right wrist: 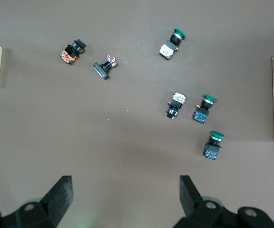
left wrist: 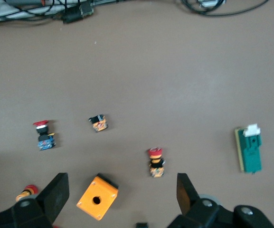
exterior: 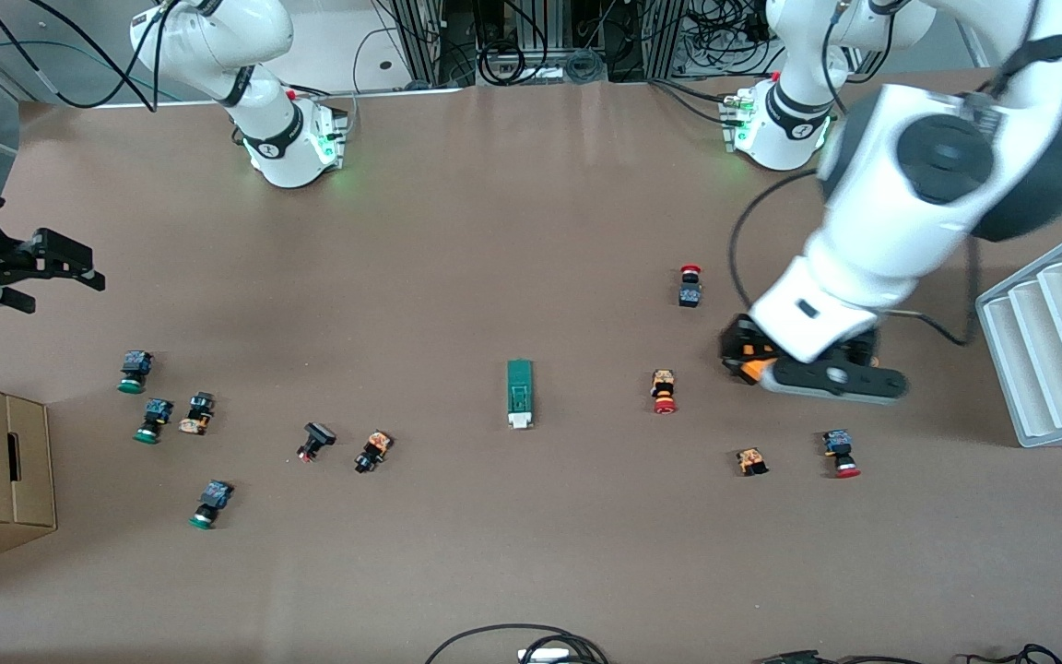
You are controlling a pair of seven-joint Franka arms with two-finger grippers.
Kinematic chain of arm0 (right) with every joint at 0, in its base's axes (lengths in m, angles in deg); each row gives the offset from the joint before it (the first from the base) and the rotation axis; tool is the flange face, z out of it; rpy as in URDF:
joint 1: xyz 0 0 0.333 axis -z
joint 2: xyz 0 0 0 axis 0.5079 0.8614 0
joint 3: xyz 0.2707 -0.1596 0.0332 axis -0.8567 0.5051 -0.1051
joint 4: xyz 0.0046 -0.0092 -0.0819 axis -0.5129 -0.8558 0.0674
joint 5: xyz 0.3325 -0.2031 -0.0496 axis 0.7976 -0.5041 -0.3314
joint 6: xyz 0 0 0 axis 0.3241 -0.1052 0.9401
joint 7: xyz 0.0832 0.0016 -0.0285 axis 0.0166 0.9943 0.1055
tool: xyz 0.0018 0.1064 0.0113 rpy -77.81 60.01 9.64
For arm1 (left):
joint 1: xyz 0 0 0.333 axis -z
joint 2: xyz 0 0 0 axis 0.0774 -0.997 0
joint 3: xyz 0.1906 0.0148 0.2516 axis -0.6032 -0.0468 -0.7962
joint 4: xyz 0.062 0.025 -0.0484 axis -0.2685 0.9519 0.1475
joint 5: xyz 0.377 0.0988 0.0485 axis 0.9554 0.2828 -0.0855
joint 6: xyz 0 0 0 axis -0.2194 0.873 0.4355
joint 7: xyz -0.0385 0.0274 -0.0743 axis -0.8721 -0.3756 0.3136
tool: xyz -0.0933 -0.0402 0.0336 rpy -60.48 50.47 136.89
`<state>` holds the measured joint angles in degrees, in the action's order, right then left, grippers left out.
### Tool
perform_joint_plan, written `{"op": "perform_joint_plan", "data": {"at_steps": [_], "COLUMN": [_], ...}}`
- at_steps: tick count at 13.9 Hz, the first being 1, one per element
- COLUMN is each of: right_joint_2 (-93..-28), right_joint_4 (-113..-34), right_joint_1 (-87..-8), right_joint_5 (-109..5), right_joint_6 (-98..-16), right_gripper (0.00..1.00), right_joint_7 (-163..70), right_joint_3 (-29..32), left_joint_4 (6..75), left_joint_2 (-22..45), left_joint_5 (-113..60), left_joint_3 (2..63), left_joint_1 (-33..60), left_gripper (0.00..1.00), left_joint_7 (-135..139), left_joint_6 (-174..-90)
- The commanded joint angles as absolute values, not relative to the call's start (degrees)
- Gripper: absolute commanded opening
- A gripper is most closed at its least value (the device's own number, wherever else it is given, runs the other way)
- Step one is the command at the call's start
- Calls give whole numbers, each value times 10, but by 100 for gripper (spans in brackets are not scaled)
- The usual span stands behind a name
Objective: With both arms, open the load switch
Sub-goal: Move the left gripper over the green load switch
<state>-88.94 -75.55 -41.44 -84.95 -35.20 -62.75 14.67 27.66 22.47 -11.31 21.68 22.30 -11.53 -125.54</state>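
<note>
While load switch (exterior: pixel 519 394) lies mid-table untouched, left hand (left wrist: pixel 122 197) spread above orange cube (left wrist: pixel 97 197), right hand (right wrist: pixel 126 199) spread, empty

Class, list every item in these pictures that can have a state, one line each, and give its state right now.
load switch: lying flat on the table, untouched, white piece toward the front camera.
left tool: open, empty, over the orange cube.
right tool: open, empty, over bare table at the right arm's end.
orange cube: resting on the table, hole up.
green-capped push buttons: lying on their sides.
</note>
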Motion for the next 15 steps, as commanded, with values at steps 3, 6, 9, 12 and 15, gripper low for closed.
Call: {"op": "perform_joint_plan", "data": {"at_steps": [3, 6, 9, 12, 15], "right_joint_2": [-893, -893, -892, -893, -892], "right_joint_4": [-759, -759, -758, -759, -759], "right_joint_1": [-412, -413, -413, -412, -413], "right_joint_5": [-858, -857, -857, -857, -857], "right_joint_6": [-355, -356, -356, -356, -356], "right_gripper": [100, 100, 100, 100, 100], "right_joint_7": [-627, -627, -627, -627, -627], "right_joint_3": [146, 147, 146, 146, 146], "left_joint_4": [347, 355, 352, 342, 340], "left_joint_2": [228, 221, 187, 149, 111], "left_joint_5": [-18, 70, 146, 232, 318], "left_joint_3": [211, 211, 211, 225, 256], "left_joint_1": [306, 355, 402, 439, 448], "left_gripper": [100, 100, 100, 100, 100], "left_joint_7": [-297, -430, -583, -694, -828], "left_joint_6": [-1358, -1377, -1403, -1404, -1404]}}
